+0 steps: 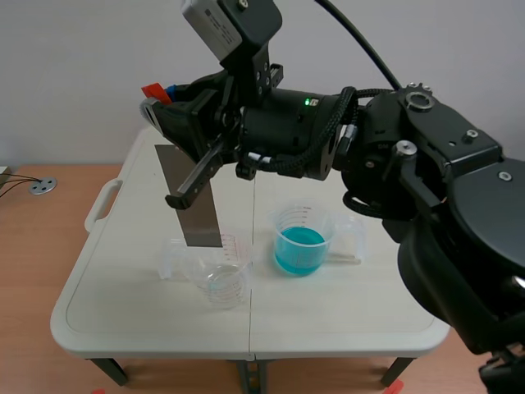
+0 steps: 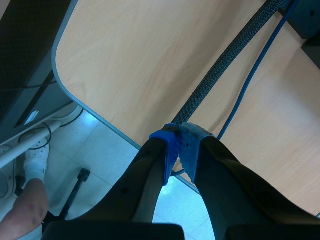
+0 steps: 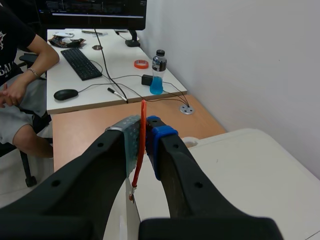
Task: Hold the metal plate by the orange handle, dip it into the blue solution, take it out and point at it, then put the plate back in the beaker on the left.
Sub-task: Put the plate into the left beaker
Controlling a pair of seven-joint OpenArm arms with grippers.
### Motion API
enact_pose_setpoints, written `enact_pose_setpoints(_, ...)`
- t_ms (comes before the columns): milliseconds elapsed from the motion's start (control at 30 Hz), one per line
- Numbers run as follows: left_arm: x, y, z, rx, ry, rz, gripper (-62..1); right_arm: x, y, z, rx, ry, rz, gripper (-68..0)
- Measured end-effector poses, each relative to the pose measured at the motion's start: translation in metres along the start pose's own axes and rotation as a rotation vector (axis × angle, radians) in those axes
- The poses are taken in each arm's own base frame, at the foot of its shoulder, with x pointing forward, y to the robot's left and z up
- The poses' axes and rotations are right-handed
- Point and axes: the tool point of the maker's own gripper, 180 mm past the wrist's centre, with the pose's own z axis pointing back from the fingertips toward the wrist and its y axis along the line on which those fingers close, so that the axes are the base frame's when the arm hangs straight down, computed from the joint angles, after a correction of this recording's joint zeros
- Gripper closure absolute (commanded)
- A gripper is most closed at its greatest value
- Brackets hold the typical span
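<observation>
- Currently the right gripper [image 3: 144, 132] is clamped on the thin orange handle [image 3: 143, 107], which is pressed flat between its dotted pads.
- The right arm comes in from the right, raised, and crosses past the table's middle, so the grip sits above the left half of the white folding table [image 1: 344, 312].
- The grey rectangular metal plate [image 1: 193, 205] hangs below that grip. Its long axis is near upright, with the lower end leaning slightly toward the clear beaker of blue solution [image 1: 299, 242].
- The plate's lower edge is at the mouth of the clear empty beaker on the left [image 1: 176, 258]; whether it is inside or just above the rim cannot be told.
- Key relation: the blue beaker stands just beside the plate's lower end, toward the side the arm comes from. A dip would therefore require lifting clear of the left rim and then shifting across. A return would require only a straight descent.
- The left gripper [image 2: 177, 145] has its pads pressed together on nothing. It hangs over a wooden desk edge, off the work table, so the right arm is the nearer one.
- Count: one plate, one handle, one blue-filled beaker. There appears to be one clear empty vessel, the left beaker.
</observation>
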Motion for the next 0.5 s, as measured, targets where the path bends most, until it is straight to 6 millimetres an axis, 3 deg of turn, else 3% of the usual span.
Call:
enact_pose_setpoints(267, 0.000, 0.000, 0.000, 0.000, 0.000, 0.000, -1.2, -0.024, 0.011, -0.004, 0.031, 0.035, -0.059, -1.3)
enact_pose_setpoints(500, 0.000, 0.000, 0.000, 0.000, 0.000, 0.000, -1.3, -0.041, 0.008, -0.002, 0.013, 0.055, -0.102, -1.3)
